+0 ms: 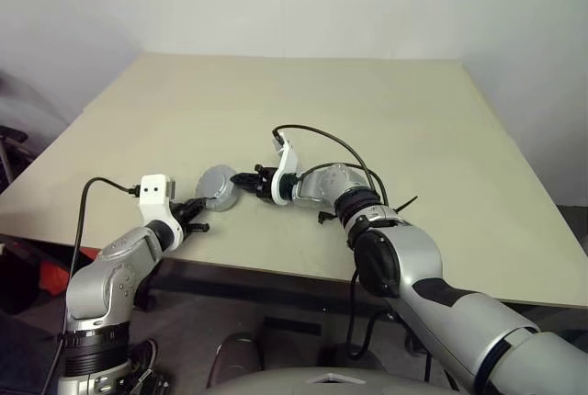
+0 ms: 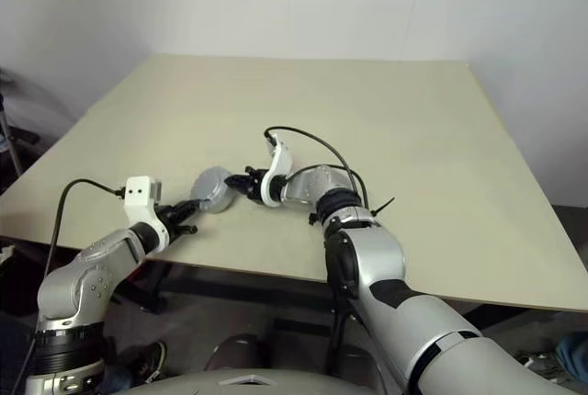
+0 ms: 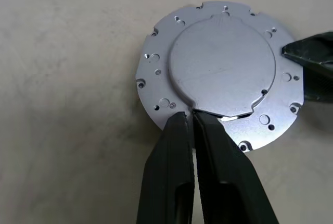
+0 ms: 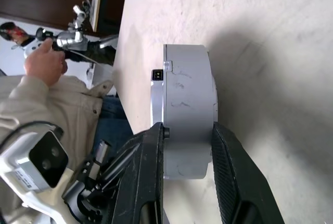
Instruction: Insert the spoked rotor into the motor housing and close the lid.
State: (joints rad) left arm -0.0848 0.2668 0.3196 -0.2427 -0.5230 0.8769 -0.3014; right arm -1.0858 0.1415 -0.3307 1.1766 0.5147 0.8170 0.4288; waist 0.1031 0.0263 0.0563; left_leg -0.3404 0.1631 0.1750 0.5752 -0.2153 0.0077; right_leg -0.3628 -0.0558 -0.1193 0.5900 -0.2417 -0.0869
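Observation:
The motor housing (image 1: pixel 219 186) is a short round silver-grey cup, turned up on its edge near the table's front left. My right gripper (image 4: pixel 187 129) is shut on it, one finger on each flat face. In the left wrist view I see its flat face (image 3: pixel 223 67), a raised round centre inside a flange with small holes. My left gripper (image 3: pixel 191 114) is shut with nothing between its fingers, and its tips touch the step of that raised centre. The spoked rotor is out of view.
The beige table (image 1: pixel 413 138) stretches far back and right of the housing. Its front edge runs just below both grippers. A small black cable end (image 1: pixel 405 202) lies by my right forearm. A person's hand and beige sleeve (image 4: pixel 44 67) show beyond the table's edge.

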